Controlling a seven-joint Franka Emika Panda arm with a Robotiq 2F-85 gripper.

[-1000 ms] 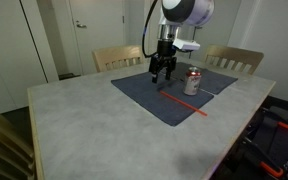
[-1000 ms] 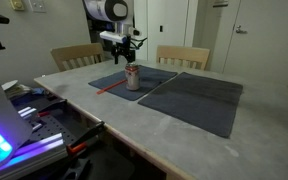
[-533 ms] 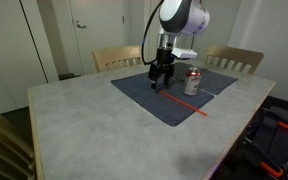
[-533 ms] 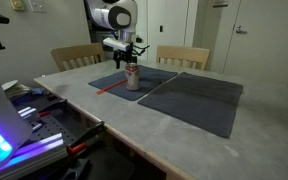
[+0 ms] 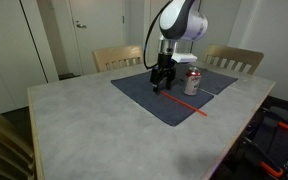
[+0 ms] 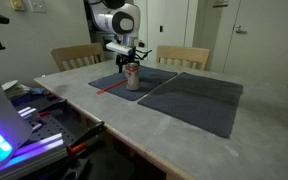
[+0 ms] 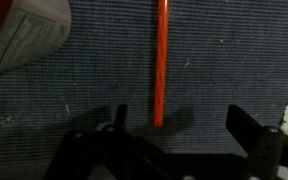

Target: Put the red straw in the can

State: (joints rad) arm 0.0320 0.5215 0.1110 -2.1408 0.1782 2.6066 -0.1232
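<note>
The red straw point(image 5: 187, 103) lies flat on a dark placemat point(image 5: 144, 92), running toward the table's edge; it also shows in an exterior view point(image 6: 108, 87) and in the wrist view point(image 7: 161, 60), where its near end sits between my fingers. The can point(image 5: 192, 82), silver with a red label, stands upright on the mat beside the straw's far end; it also shows in an exterior view point(image 6: 132, 77) and at the wrist view's top left point(image 7: 24, 35). My gripper point(image 5: 161, 85) is open and empty, low over the straw's end point(image 7: 182, 125).
A second dark placemat point(image 6: 196, 95) lies on the grey table point(image 5: 94, 130). Two wooden chairs point(image 5: 117, 58) point(image 5: 234, 59) stand at the far side. Equipment sits off the table's edge point(image 6: 24, 120).
My gripper has moved down toward the mat and a little toward the can, staying open.
</note>
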